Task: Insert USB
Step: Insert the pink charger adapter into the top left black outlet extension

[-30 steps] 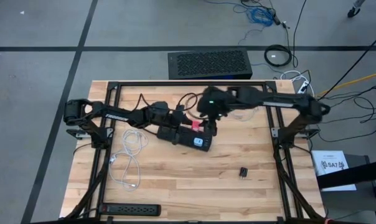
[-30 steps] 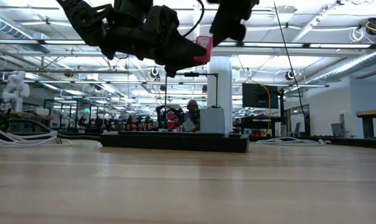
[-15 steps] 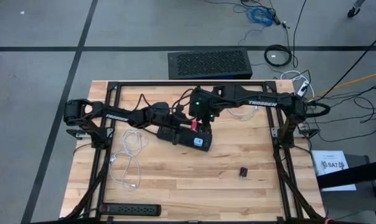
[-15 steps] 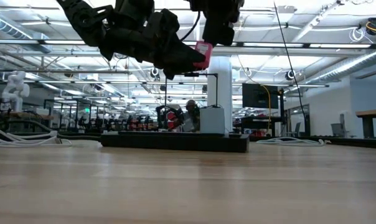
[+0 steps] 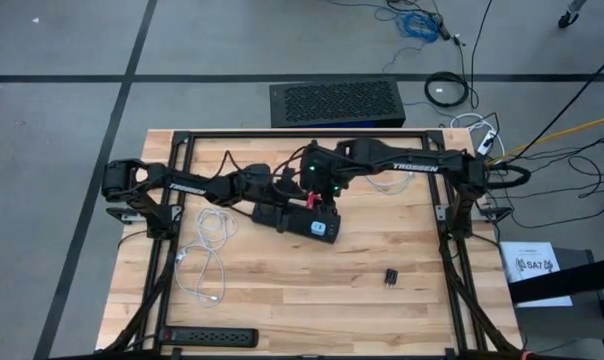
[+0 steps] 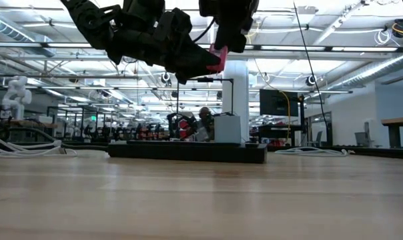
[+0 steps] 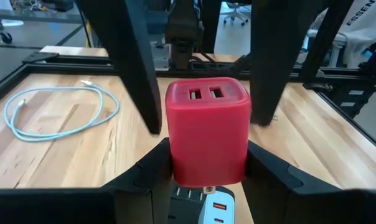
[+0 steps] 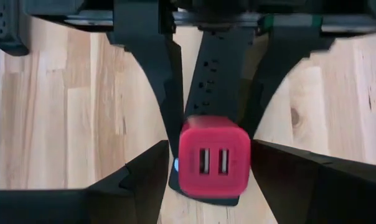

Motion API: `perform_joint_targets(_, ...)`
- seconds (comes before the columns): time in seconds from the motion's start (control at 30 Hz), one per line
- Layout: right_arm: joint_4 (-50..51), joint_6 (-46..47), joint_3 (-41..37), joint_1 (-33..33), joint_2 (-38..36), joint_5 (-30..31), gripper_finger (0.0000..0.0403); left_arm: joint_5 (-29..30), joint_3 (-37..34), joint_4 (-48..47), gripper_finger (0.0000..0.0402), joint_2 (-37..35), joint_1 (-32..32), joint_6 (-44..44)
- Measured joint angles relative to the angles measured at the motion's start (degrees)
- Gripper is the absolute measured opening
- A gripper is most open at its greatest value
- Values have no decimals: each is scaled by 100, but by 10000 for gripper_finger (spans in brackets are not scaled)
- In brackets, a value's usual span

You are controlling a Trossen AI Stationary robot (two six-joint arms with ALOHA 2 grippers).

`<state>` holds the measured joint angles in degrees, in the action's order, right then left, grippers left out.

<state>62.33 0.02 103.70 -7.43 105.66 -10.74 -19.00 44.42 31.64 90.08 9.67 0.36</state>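
A red USB charger block [image 7: 206, 134] with two ports on its top face is held in my left gripper [image 5: 300, 203], which reaches in from the table's left. The block also shows in the right wrist view [image 8: 213, 162] and the low view [image 6: 219, 58], high above the table. My right gripper [image 5: 322, 192] is open; its two fingers [image 7: 141, 68] stand on either side of the block's top end. Whether they touch it I cannot tell. A black power strip [image 5: 294, 219] lies on the table under both grippers. My left gripper pinches the charger block's two opposite sides [image 7: 174, 165] between its two fingers, at the end away from the ports. The fingers come level from the table's left. The block is lifted clear above the power strip, its port face turned up.
A white cable [image 5: 207, 250] lies coiled on the table's left part. A second black power strip [image 5: 210, 338] lies at the near left edge. A small black adapter [image 5: 391, 276] lies at the near right. A black frame [image 5: 292, 134] rims the table.
My right gripper has gone toward the table's left, toward the red charger, and its fingers now stand around the block's port end. My left gripper and the charger have kept still.
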Motion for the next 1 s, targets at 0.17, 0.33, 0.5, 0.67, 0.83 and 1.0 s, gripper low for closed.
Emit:
perform_joint_targets(0.17, -102, -17, 0, 3, 11, 59, 174, -25, 0, -1, 158, 0, -2, 0)
perform_joint_targets(0.33, -113, -72, 0, 3, 10, 148, 116, -3, 0, -44, 158, 0, 3, -4)
perform_joint_targets(0.5, -66, -139, 2, 3, 10, 136, 116, 13, 0, -32, 158, 0, 0, -7)
perform_joint_targets(0.67, -70, -137, 4, 3, 8, 139, 116, 11, 0, -31, 158, 0, 2, -8)
perform_joint_targets(0.83, -51, -117, 31, -8, -23, 164, 116, 11, 4, -49, 163, 0, 0, -66)
perform_joint_targets(1.0, 79, -102, 302, -12, -32, 225, 116, 298, 7, -176, 193, -7, -1, -112)
